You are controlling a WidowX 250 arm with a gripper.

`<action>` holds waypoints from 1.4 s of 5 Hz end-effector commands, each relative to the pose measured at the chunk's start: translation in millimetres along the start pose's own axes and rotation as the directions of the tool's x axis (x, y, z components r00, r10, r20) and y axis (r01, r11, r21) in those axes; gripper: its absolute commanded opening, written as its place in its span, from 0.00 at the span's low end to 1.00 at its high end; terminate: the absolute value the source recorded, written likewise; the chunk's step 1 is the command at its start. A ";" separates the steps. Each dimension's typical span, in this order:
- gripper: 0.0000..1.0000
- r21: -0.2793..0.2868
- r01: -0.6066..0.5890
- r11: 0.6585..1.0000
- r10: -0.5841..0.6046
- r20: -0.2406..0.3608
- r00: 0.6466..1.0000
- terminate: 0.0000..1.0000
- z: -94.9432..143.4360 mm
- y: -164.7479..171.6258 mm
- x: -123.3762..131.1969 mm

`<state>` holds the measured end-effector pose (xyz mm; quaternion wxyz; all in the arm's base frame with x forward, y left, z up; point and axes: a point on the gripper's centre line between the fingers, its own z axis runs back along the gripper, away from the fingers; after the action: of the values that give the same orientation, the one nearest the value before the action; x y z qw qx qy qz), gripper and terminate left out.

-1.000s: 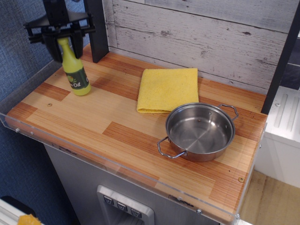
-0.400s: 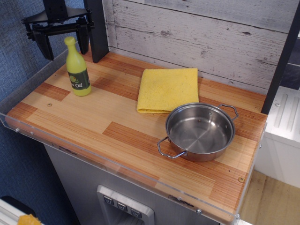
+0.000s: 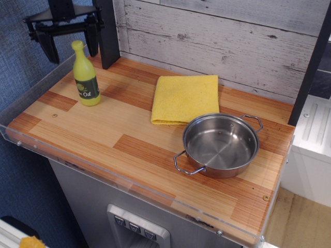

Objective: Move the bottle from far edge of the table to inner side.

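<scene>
One bottle (image 3: 85, 76) upright, cap skyward

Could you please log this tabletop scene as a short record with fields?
bottle: yellow-green bottle, upright on the table, left side
gripper: gripper, open, just behind the bottle's top, not touching it
cloth: yellow cloth, folded flat, centre rear
pan: steel pan, empty, right of centre, overlapping the cloth's corner
</scene>
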<state>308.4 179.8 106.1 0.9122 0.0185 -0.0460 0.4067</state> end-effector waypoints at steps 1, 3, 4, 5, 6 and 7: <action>1.00 -0.054 0.014 0.998 -0.008 0.112 0.994 0.00 55.3 -3.9 -0.2; 1.00 -0.065 0.092 0.994 -0.086 0.089 0.992 0.00 59.5 -19.4 -38.1; 1.00 -0.072 0.156 0.985 -0.149 0.093 0.984 0.00 59.7 -30.6 -59.0; 1.00 -0.065 0.232 0.971 -0.228 0.069 0.971 0.00 54.1 -45.5 -79.2; 1.00 -0.059 0.252 0.966 -0.249 0.048 0.967 0.00 46.4 -47.0 -87.9; 1.00 -0.059 0.252 0.966 -0.249 0.048 0.967 0.00 46.4 -47.0 -87.9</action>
<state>289.0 76.6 126.5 0.9569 0.0012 -0.0468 0.2867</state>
